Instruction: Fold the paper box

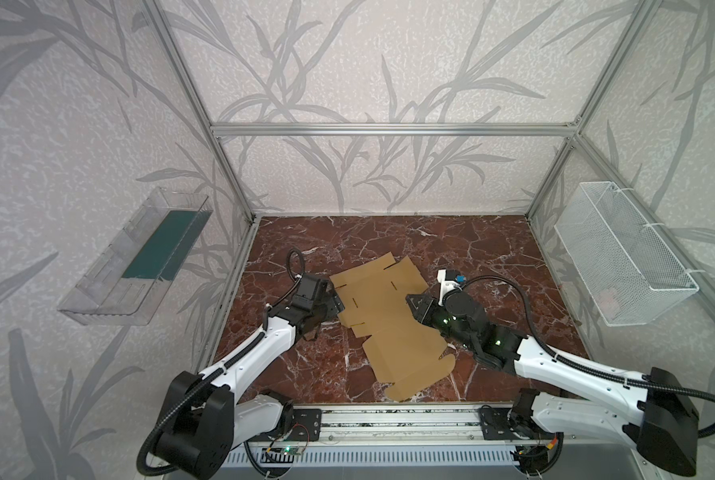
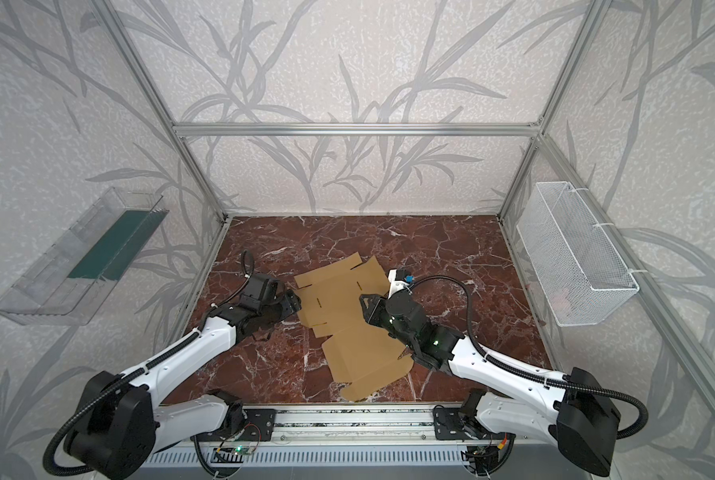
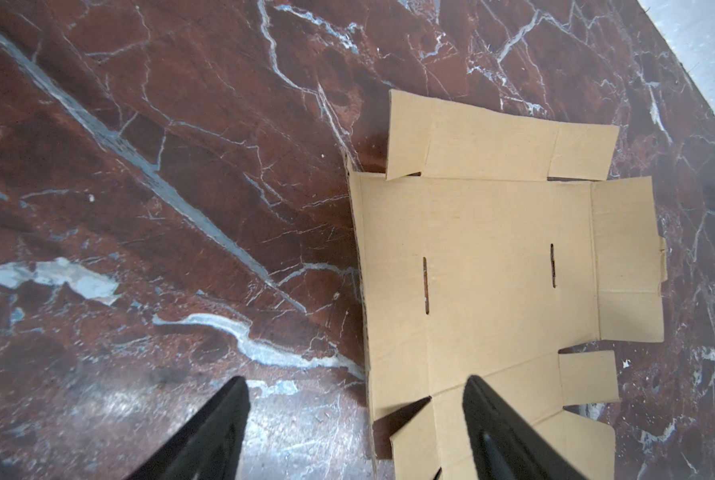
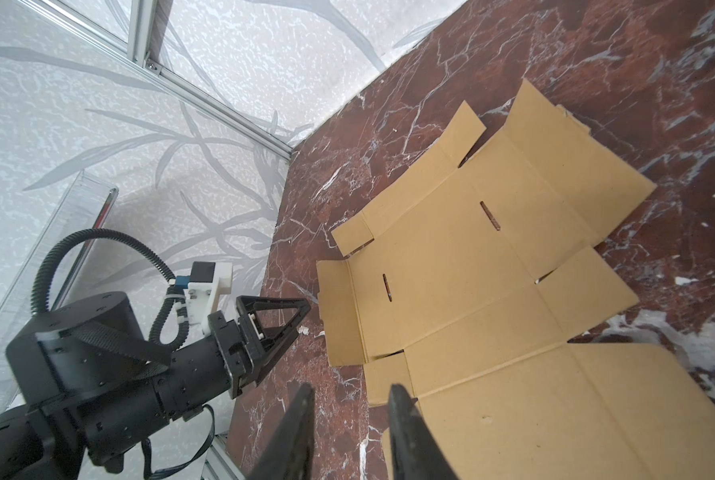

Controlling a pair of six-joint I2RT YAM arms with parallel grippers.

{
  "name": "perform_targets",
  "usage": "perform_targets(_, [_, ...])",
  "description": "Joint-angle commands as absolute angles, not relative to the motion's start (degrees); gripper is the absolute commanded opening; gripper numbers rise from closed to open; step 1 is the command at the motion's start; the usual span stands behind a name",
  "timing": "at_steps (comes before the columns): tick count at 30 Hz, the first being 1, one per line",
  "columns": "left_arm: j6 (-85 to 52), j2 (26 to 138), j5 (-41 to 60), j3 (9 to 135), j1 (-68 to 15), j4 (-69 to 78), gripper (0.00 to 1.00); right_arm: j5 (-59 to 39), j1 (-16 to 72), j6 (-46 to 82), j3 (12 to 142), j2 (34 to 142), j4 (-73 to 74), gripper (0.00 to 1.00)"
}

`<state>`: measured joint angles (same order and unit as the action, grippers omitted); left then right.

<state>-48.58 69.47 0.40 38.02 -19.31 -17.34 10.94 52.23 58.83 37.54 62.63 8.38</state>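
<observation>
The paper box (image 1: pixel 389 320) is laid out as a flat, unfolded cardboard sheet near the middle of the marble table (image 1: pixel 493 257), with its flaps spread and its slits seen in both top views. The left gripper (image 3: pixel 355 390) is placed at the sheet's left edge with its jaws spread wide. In the left wrist view one finger (image 3: pixel 222 424) is seen over bare marble and the other over the cardboard, so the edge runs between them and nothing is clamped. The right gripper (image 4: pixel 351 395) is placed at the sheet's right edge with its jaws parted only narrowly. A flap corner is seen in the gap, but it is not touched.
</observation>
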Motion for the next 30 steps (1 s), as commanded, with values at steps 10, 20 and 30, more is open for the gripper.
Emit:
perform_targets(10, [-51.4,81.9,3.3,41.6,-17.9,-10.2,0.61,9.9,52.6,57.5,38.5,60.4,7.5,0.31])
perform_targets(20, [-49.3,85.8,3.5,43.4,-17.3,-9.5,0.35,10.2,53.2,57.4,38.4,59.6,7.4,0.31])
perform_targets(30, [-45.5,86.3,1.8,44.1,-17.2,-8.8,0.00,9.8,53.5,57.9,38.5,60.3,7.4,0.31])
